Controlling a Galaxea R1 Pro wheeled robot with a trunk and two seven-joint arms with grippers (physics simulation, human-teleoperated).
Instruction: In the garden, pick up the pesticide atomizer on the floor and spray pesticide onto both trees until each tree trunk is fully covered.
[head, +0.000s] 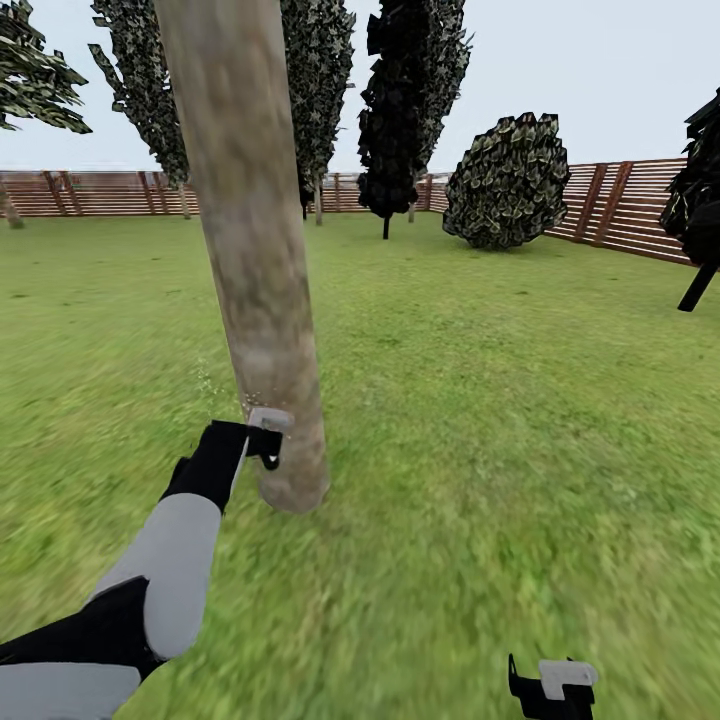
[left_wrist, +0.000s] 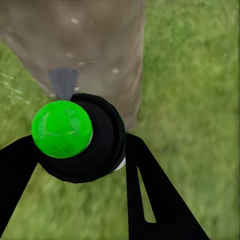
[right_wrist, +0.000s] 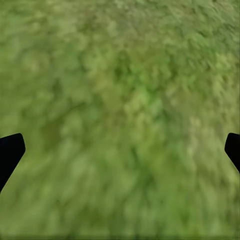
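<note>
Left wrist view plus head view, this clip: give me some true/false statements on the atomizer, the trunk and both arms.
1. The left gripper holds a black atomizer with a round green top. True.
2. The thick pale mottled tree trunk stands right ahead of the atomizer. True.
3. The right gripper grips the trunk. False: it hangs open over the green grass lawn.
4. The trunk rises from grey paving. False: from grass.

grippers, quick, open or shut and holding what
Left gripper: shut on the atomizer, beside the tree trunk.
Right gripper: open, empty, over grass.
</note>
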